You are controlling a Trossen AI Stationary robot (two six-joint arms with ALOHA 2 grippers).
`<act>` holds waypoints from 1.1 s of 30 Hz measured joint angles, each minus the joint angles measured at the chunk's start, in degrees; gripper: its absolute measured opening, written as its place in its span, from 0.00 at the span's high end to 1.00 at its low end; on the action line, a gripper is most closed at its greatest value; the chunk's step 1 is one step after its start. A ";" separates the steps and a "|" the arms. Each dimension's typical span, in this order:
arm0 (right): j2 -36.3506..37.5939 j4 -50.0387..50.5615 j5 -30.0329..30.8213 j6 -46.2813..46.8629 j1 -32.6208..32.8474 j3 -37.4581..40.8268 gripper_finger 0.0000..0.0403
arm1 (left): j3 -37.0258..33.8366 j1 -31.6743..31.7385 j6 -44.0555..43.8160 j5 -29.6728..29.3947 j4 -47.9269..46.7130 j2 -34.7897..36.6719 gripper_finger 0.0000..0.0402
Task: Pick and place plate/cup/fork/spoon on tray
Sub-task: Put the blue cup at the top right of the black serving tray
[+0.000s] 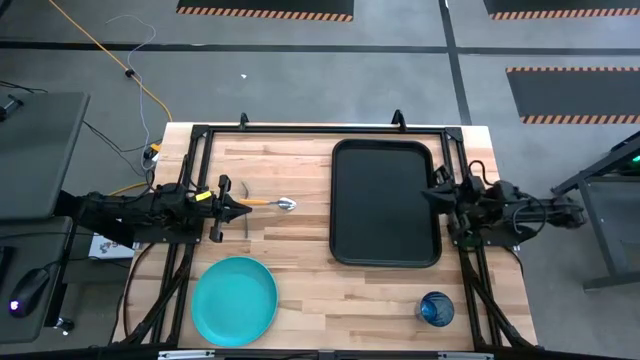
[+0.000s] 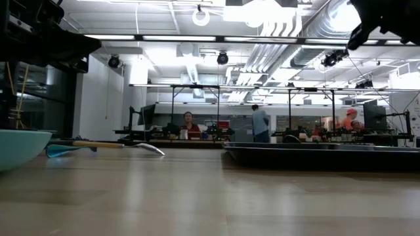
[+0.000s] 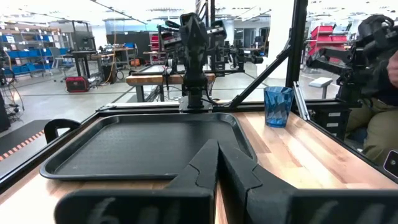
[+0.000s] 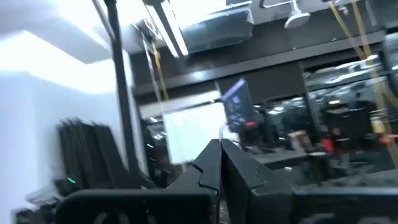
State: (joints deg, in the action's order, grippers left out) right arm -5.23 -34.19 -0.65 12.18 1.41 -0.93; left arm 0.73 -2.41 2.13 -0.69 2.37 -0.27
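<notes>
Waiting at the counter's sides, both grippers are kept shut and empty.
From above, the tray (image 1: pixel 386 203) is seen bare, spoon (image 1: pixel 270 204) beside the left gripper (image 1: pixel 243 206), plate (image 1: pixel 234 300) and cup (image 1: pixel 436 309) along the near edge; the right gripper (image 1: pixel 432 195) is parked at the tray's rim; the wrist views show jaws pressed together.

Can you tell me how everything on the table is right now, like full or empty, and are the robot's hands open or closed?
tray: empty, flat on the table
plate: empty, off the tray
cup: upright, off the tray
spoon: lying on the table
left gripper: shut, holding nothing
right gripper: shut, holding nothing
</notes>
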 joint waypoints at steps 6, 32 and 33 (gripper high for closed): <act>-16.04 -4.84 1.53 3.28 2.46 -5.71 0.99 | 0.00 0.02 0.00 0.00 0.02 0.02 1.00; -73.25 109.85 -8.89 74.25 37.10 -68.50 0.78 | 0.00 0.01 0.01 0.00 0.00 0.01 1.00; -73.74 109.63 -8.85 76.82 38.92 -68.50 0.78 | 0.00 0.01 0.02 0.00 0.02 0.01 1.00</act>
State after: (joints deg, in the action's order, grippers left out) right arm -78.97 75.44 -9.50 89.00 40.33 -69.43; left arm 0.73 -2.40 2.15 -0.69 2.39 -0.26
